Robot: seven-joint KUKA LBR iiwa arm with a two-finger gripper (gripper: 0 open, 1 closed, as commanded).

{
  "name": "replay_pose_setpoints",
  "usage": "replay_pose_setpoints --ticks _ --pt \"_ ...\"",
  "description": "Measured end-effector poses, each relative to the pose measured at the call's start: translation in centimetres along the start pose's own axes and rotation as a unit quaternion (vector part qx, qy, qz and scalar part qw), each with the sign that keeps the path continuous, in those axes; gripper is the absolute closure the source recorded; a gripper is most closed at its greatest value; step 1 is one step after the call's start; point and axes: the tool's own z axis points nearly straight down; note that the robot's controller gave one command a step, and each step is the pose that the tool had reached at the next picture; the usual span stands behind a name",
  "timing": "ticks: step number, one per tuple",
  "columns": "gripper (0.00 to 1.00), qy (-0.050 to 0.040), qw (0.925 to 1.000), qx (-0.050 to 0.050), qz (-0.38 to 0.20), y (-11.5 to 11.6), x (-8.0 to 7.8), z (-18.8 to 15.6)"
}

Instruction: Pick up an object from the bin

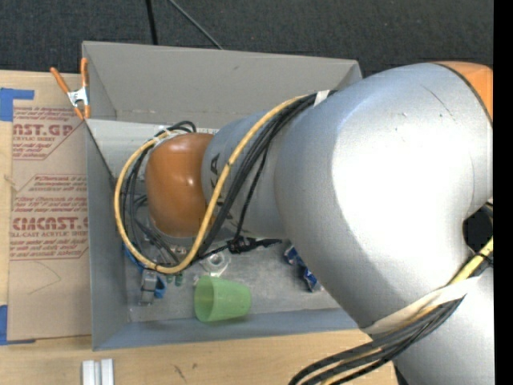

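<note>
In the grey bin (216,83) lie a green cup (220,300) and a blue piece (300,269).

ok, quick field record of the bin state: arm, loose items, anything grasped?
bin: grey metal, arm enters from the right
arm: silver, covers most of the bin floor
orange wrist cover: low over the bin's left half, cables looped round it
green cup: on its side by the near wall, apart from the arm
blue piece: on the floor right of the cup, at the arm's edge
small blue piece: near-left corner, below the wrist cover
grasped: cannot tell
</note>
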Motion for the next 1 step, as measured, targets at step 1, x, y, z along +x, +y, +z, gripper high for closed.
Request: replay_pose_setpoints --ticks 1 --pt "1.00 -0.0027 1.0000 -0.002 0.000 0.09 -0.18 -0.39"
